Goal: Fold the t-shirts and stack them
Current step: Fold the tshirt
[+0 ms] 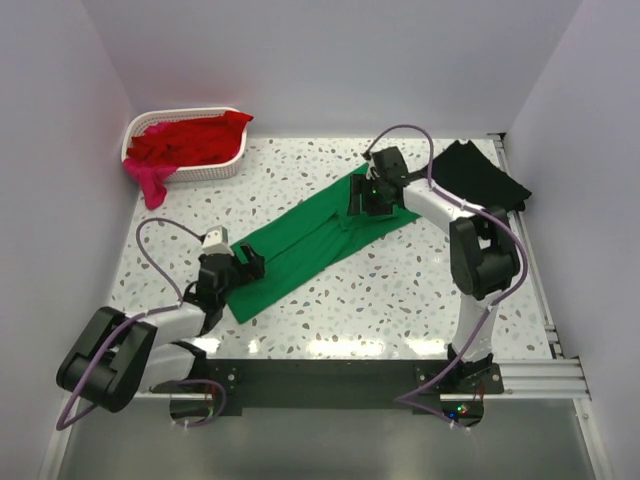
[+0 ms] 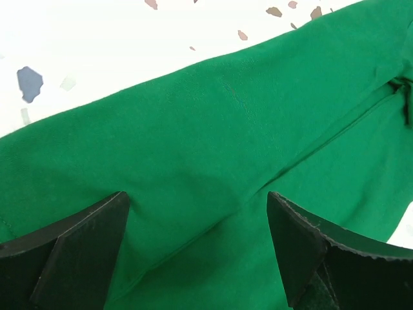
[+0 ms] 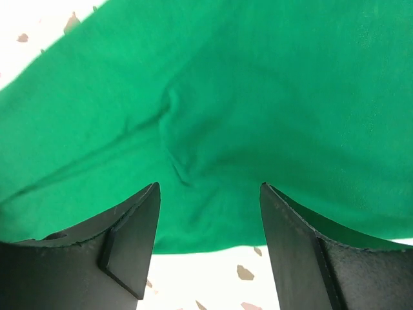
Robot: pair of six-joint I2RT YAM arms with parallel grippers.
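The bright green t-shirt lies folded lengthwise in a long diagonal strip across the speckled table. My left gripper is open over its near left end; in the left wrist view the cloth fills the gap between the jaws. My right gripper is open over the far right end, the hem between its jaws. A black t-shirt lies at the far right. Red shirts sit in the basket, a magenta-pink one hangs over its edge.
The white lattice basket stands at the far left corner. A metal rail runs along the table's right edge. Pale walls close in the sides and back.
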